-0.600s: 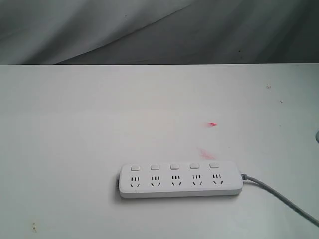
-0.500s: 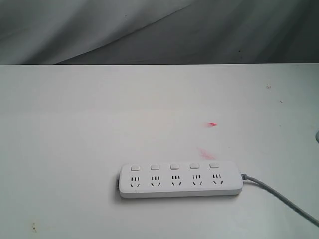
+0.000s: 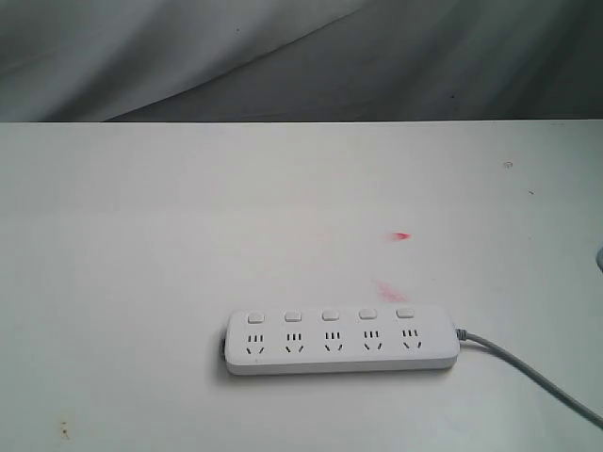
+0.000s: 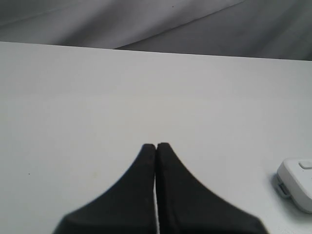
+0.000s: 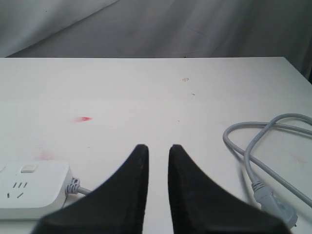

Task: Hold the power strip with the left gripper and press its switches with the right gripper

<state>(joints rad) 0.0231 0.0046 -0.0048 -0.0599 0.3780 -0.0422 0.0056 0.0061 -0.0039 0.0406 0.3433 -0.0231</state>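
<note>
Exterior view, pwr strip (image 3: 342, 341) flat on table (image 3: 141, 235)

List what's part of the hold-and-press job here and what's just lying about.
Job:
- long flat white plastic power strip
- its five small white switches
- its grey cord
- black left tool, jaws closed
- black right tool, jaws slightly apart

Lying about:
- red smear on the white table
- grey cloth behind

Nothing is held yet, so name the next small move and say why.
Probably move the left gripper toward the power strip. Its jaws are shut on nothing, the strip lies free on the table with only its end showing in the left wrist view, and holding should precede pressing.
</note>
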